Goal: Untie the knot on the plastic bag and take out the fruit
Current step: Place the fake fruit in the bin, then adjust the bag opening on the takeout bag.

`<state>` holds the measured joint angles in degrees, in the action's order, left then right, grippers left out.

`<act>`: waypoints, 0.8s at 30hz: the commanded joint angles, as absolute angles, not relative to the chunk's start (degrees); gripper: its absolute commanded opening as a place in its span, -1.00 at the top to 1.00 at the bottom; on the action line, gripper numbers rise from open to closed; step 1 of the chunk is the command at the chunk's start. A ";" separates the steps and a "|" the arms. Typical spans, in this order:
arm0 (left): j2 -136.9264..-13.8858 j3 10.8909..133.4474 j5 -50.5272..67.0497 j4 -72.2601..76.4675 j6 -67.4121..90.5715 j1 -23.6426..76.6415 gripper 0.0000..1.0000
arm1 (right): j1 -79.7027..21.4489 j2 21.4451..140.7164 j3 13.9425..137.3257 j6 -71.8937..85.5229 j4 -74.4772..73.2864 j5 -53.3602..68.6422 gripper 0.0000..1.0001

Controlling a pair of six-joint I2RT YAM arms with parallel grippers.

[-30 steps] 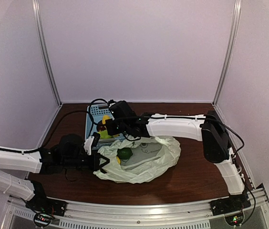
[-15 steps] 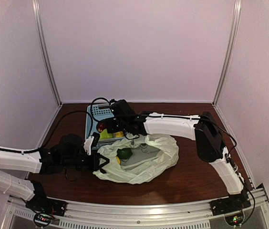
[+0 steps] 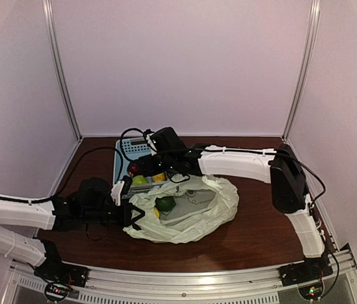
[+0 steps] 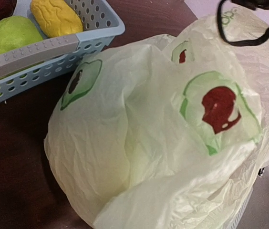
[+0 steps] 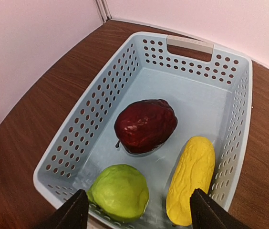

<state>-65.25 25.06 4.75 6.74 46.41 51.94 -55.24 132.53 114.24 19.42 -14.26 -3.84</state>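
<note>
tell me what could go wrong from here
The green fruit lies inside the floppy bag; loose plastic could get pinched with it or fold over it. The black cable hanging over the bag could snag it. The basket sits right beside the bag, so the right end effector could shove it.

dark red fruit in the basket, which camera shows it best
Right wrist: the dark red fruit lies whole and close in the basket. Top external shows a small red spot; left wrist only a cropped edge.
</note>
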 commanded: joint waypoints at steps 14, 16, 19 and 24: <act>-63.53 25.22 11.83 7.28 41.35 46.84 1.00 | -59.56 88.58 76.95 9.59 -8.11 12.65 -0.41; -63.43 25.22 12.10 7.34 41.52 46.68 1.00 | -62.38 87.41 75.12 9.79 -9.73 11.86 -0.36; -63.62 25.22 12.54 7.57 41.97 46.58 1.00 | -66.29 87.21 72.74 10.68 -11.50 8.76 -0.30; -63.72 24.96 12.83 8.11 42.68 46.57 1.00 | -70.88 90.22 71.47 12.25 -11.76 4.36 -0.27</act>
